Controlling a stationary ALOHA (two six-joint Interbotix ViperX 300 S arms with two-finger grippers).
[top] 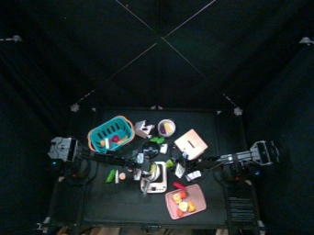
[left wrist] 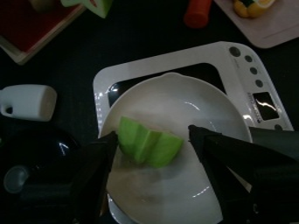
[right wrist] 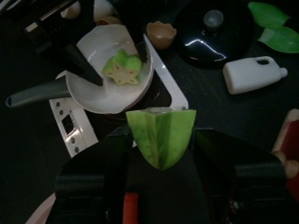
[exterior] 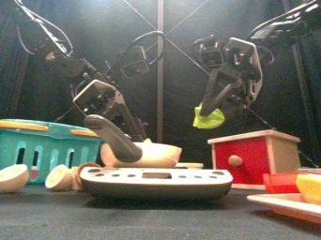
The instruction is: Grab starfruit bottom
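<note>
The black counter [top: 123, 207] is crowded, and near its middle stands a white toy induction cooker, and a white pan [left wrist: 176, 131] sits on top of it. Around it lie a teal basket [exterior: 44, 145] on the left, a red-and-wood box [exterior: 251, 155] on the right, a pink plate [top: 185, 200] of fruit toward the front, and a small white bottle [right wrist: 253, 74] just beside a dark round lid. The starfruit is in two pieces. The right claw [right wrist: 160, 157] is closed on the upper piece of starfruit [right wrist: 162, 136] and holds it raised, well clear of the pan, probably to keep it out of the way. The starfruit bottom [left wrist: 146, 143], the piece the task wants, lies inside the pan with its star-shaped cut face toward the right claw in the right wrist view. The left claw [left wrist: 152, 162] hangs over the pan with its jaws spread wide, one on either side of that piece without touching it, so the spread looks chosen to straddle the ridged fruit before closing.
</note>
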